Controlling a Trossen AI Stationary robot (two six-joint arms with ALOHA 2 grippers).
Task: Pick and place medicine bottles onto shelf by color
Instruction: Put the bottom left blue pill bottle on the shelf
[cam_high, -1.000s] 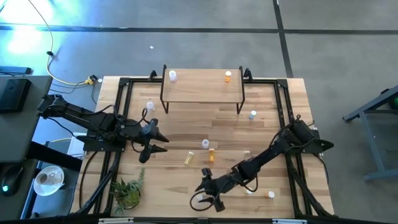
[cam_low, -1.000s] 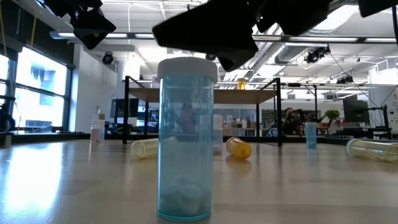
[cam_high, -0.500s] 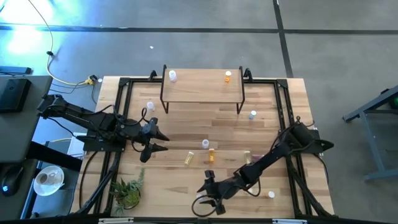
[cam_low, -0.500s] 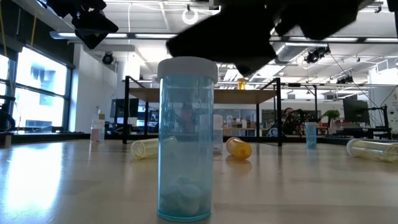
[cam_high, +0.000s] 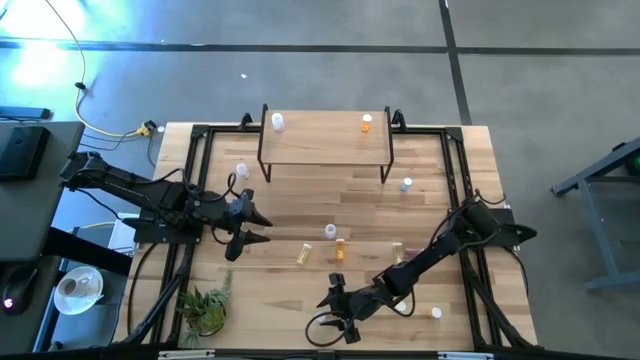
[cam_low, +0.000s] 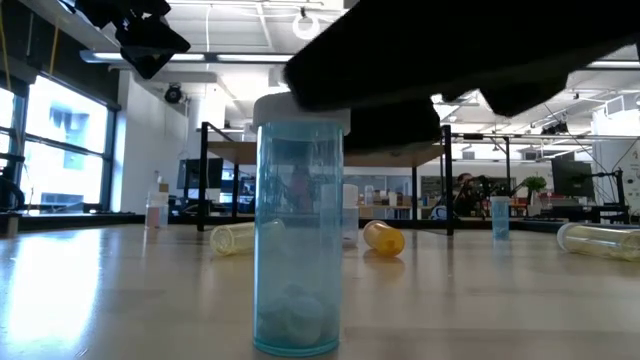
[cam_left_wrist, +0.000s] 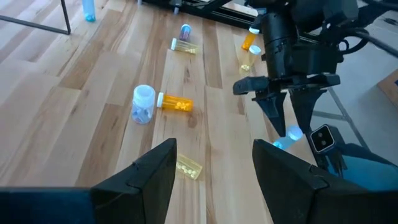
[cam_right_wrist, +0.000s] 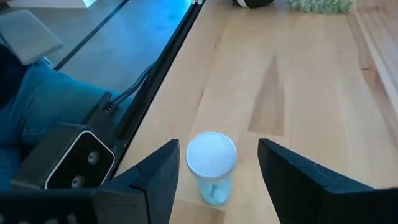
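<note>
While the left gripper (cam_high: 250, 224) waits open mid-table, the right gripper (cam_right_wrist: 214, 163) hangs open straight above the upright blue bottle (cam_right_wrist: 211, 167), jaws straddling its cap

Bare tabletop (cam_high: 300, 195) btwn shelf (cam_high: 325, 140) & upright clear bottle by lying bottles (cam_high: 320, 248); passage free there.

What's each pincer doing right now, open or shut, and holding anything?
Left pincer: open, empty, above the table's left side.
Right pincer: open, empty, fingers either side of the upright blue bottle, not closed on it.
</note>
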